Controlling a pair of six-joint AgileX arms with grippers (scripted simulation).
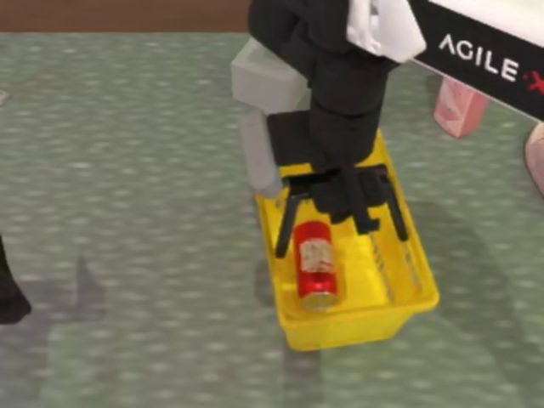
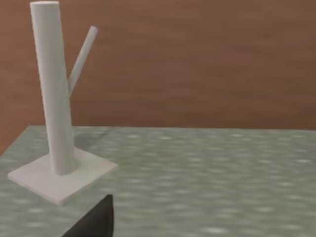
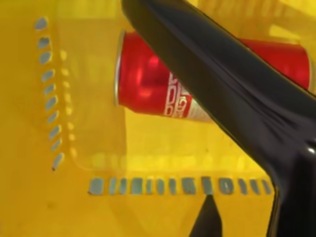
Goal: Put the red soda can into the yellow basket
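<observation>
One yellow basket [image 1: 422, 293] is sitting a little right of the table's middle in the top view, and one red soda can [image 1: 315, 263] is lying on its side on the basket's floor, toward the basket's left wall, its silver end pointing at the near rim. In the right wrist view the same can [image 3: 148, 84] is lying across the yellow floor [image 3: 158, 148], with rows of slots showing in two of the basket walls and a black gripper finger crossing in front of it. The right gripper [image 1: 344, 212] is hanging over the far half of the basket, above the can and not touching it; its fingers are standing apart and are gripping nothing. A grey box [image 1: 259, 76] is lying just beyond the basket's far left corner, partly hidden under the arm. One pink object [image 1: 459, 106] is standing at the far right of the table, and the edge of another pinkish thing [image 1: 535, 157] is showing at the right border. The left gripper [image 1: 10, 293] is sitting parked at the table's left edge; whether its fingers are parted cannot be told. The left wrist view is showing one white stand [image 2: 54, 123], an upright post with a slanted branch on a square base, on the green table [image 2: 207, 177].
</observation>
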